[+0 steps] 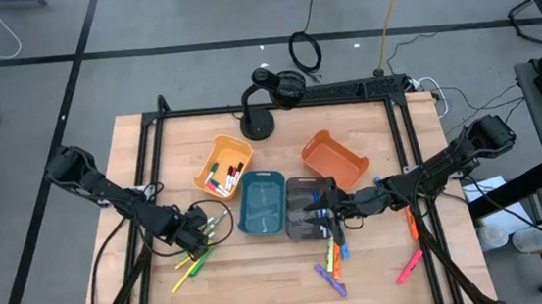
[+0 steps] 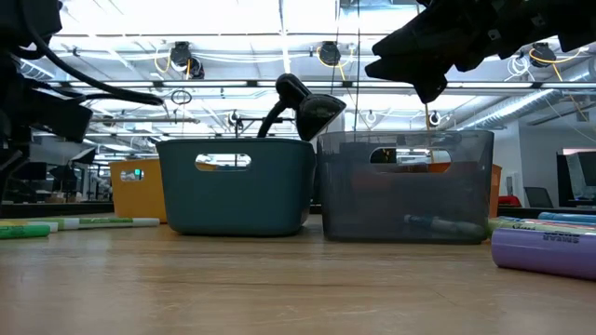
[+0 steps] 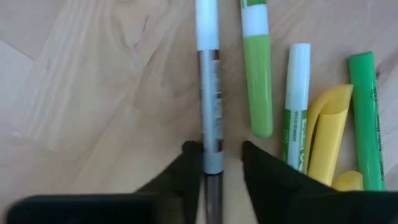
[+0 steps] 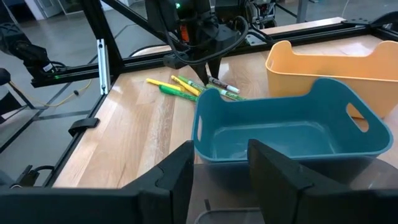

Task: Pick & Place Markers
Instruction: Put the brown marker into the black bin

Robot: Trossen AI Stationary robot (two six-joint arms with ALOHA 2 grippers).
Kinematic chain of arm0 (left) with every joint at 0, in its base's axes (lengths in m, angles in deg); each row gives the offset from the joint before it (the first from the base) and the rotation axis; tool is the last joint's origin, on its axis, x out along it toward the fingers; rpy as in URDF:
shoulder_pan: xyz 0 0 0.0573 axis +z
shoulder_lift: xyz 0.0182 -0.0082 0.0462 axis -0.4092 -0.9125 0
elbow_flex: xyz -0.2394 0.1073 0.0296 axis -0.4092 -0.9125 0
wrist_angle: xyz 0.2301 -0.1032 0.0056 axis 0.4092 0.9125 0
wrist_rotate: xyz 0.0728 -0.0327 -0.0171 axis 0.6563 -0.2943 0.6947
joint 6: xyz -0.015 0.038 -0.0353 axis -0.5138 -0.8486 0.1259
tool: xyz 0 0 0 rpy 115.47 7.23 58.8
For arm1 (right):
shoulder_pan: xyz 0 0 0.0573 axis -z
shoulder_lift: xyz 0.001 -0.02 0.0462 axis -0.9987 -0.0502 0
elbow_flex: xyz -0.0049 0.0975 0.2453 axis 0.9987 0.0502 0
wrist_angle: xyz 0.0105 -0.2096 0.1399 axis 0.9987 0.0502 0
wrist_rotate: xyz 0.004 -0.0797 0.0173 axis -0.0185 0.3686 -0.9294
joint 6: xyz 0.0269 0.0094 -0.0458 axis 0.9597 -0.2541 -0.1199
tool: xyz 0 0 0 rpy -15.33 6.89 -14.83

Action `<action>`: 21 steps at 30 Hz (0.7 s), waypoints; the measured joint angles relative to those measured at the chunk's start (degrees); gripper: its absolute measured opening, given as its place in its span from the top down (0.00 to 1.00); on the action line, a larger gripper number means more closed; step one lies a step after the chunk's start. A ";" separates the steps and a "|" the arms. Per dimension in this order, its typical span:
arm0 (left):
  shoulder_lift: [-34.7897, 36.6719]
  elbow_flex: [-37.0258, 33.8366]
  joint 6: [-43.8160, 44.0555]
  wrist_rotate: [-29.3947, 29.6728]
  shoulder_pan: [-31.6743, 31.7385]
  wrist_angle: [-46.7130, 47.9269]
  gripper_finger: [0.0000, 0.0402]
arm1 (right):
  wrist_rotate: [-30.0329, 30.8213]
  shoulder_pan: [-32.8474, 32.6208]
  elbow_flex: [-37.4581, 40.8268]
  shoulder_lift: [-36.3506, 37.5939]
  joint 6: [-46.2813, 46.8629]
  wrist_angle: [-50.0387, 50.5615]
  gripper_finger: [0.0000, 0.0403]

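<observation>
My left gripper is low over the markers lying on the table left of the teal bin. It is open, with its fingers on either side of a grey-and-white marker. Green, white and yellow markers lie beside it on the wood. My right gripper hovers open and empty above the grey bin. More markers lie flat on the table near that bin, and some lie in the yellow bin. My left gripper comes down from above with its fingers along the grey-and-white marker's grey barrel, which lies flat on the table. One finger is right against the barrel and the other stands off with a gap. I cannot tell whether it touches.
An orange bin stands behind the grey bin, and a dark desk lamp is at the far edge. Pink and orange markers lie near the right frame rail. A purple marker lies close to the low camera.
</observation>
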 joint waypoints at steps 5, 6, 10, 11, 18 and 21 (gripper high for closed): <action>0.00 -0.04 0.12 -0.44 -0.02 0.26 0.93 | 0.00 0.00 0.00 0.00 0.00 0.00 0.65; 0.00 -0.04 0.25 -0.48 -0.02 0.29 0.93 | 0.00 0.00 0.00 0.00 0.00 -0.01 0.65; 0.20 0.32 -0.31 -0.20 -0.06 1.87 0.92 | 0.00 0.00 0.00 0.00 0.00 0.00 0.65; 0.52 0.71 -0.64 0.25 -0.12 3.28 0.92 | 0.02 0.00 0.00 0.00 0.00 0.00 0.65; 5.39 8.21 -1.52 7.10 -1.71 14.37 0.92 | 0.04 0.00 0.00 0.00 0.00 0.00 0.65; 7.57 11.57 -1.48 12.14 -3.33 17.91 0.92 | 0.02 0.00 0.00 0.00 0.00 -0.01 0.65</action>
